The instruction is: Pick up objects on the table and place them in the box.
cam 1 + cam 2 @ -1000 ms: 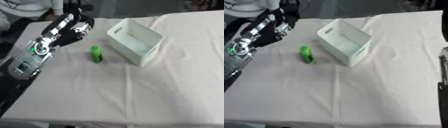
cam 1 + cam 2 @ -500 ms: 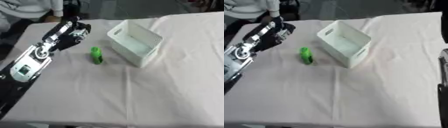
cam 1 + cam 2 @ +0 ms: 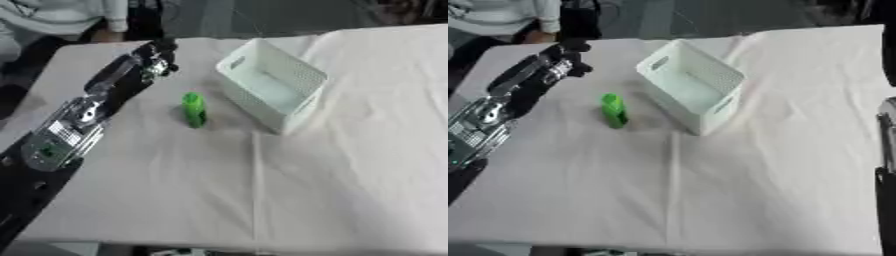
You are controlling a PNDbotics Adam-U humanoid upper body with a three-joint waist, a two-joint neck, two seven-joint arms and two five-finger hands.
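Reaching in from the left edge, your left hand [image 3: 156, 59] hangs above the far left part of the surface [image 3: 350, 165], and its fingers look open with nothing between them. You see the green bottle [image 3: 193, 109] standing on the white cloth, apart from the hand and just beside the white box [image 3: 271, 84], on its left. This box stands open, turned at an angle. Your right arm shows only as a dark strip at the right edge, so I cannot tell its fingers.
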